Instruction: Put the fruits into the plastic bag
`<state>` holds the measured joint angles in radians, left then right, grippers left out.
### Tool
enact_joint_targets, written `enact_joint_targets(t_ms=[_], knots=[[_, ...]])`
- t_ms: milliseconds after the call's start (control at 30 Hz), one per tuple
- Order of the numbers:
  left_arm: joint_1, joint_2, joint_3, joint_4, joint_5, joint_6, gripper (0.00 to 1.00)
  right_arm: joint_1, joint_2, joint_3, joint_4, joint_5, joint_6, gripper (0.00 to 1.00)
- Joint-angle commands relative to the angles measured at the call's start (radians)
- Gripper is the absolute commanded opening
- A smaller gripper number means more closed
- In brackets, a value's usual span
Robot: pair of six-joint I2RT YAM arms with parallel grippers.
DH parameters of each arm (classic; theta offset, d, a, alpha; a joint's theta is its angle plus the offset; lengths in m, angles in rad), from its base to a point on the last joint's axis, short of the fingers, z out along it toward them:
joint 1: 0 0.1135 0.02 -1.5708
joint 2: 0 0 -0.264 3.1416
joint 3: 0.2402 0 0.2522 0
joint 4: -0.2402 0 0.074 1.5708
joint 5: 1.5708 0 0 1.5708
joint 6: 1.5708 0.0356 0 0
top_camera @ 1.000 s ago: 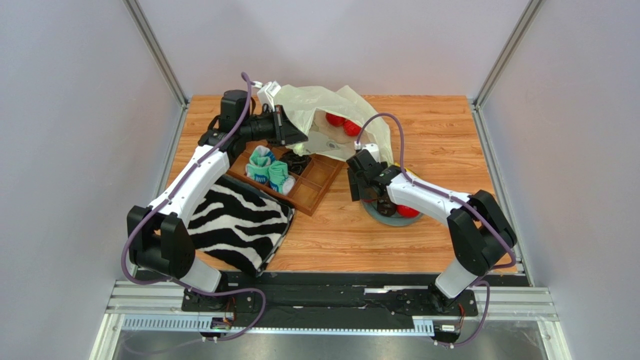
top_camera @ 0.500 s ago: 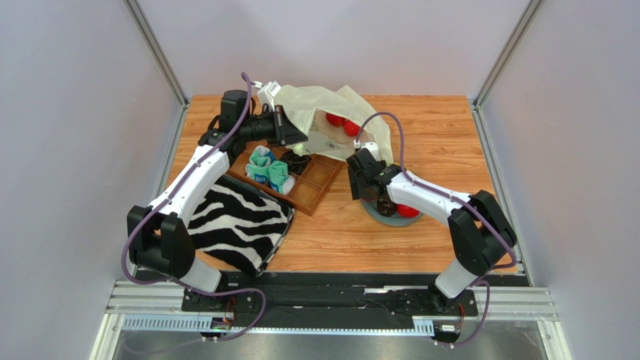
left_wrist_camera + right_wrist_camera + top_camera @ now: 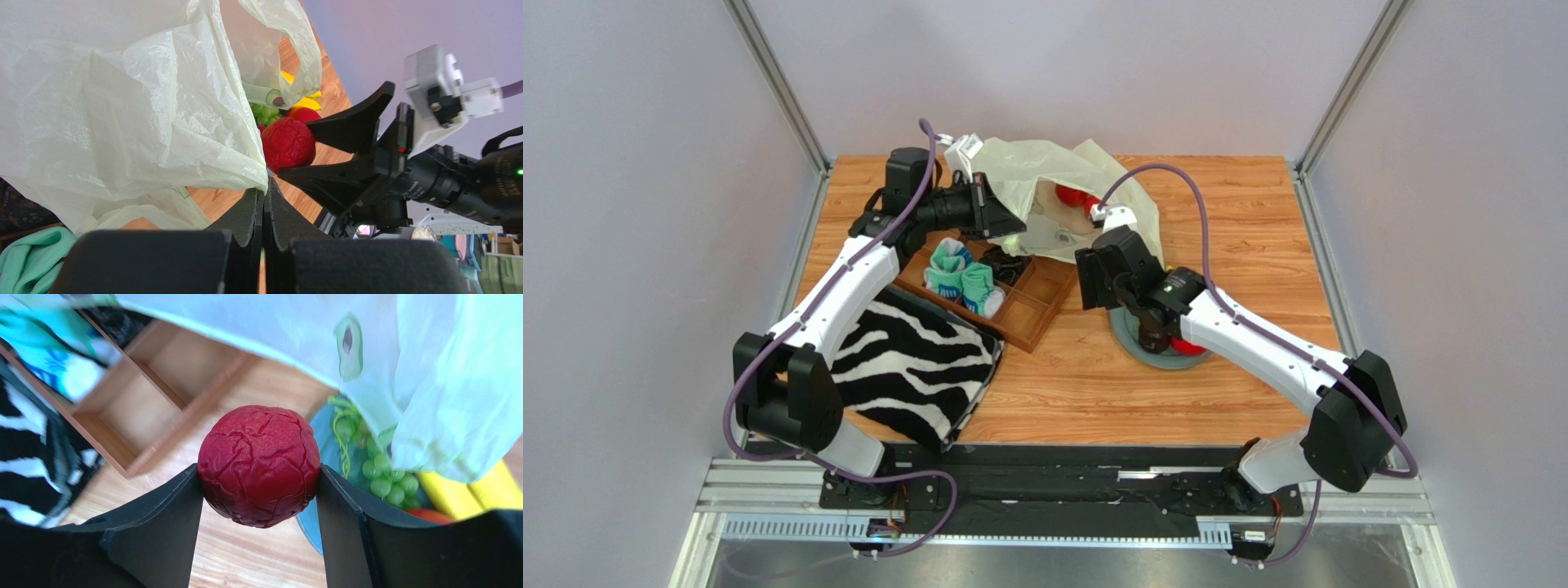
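Pinching the red fruit [image 3: 258, 465] across its middle with the right fingers [image 3: 161, 533], hanging over the table [image 3: 245, 563] just before the plastic bag [image 3: 430, 386] mouth. Pressing the left fingers [image 3: 250, 215] together on the bag's thin lip, holding it open. Judging the fruit light, slightly squashy, perhaps slick; the film limp, tearing easily. Leaving little room: wooden tray [image 3: 153, 416] rim alongside, plate [image 3: 324, 430] with grapes [image 3: 368, 465] and bananas [image 3: 466, 490] below.

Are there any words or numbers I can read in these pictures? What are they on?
None can be read.
The bag has only an avocado picture, no letters.
The red fruit shows only wrinkles; the cloth, stripes.
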<state>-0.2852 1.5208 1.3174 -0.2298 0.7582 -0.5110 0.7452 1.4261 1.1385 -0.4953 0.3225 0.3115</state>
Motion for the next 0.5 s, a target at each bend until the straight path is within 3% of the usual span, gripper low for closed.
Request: enact_joint_targets(t_ms=[0,467], knots=[[0.006,0.003,0.037,0.012,0.023,0.002,0.0,-0.01,0.028,0.128,0.084,0.004,-0.063,0.42],[0.006,0.006,0.037,0.014,0.027,0.0,0.0,-0.151,0.514,0.538,0.11,-0.022,-0.098,0.41]])
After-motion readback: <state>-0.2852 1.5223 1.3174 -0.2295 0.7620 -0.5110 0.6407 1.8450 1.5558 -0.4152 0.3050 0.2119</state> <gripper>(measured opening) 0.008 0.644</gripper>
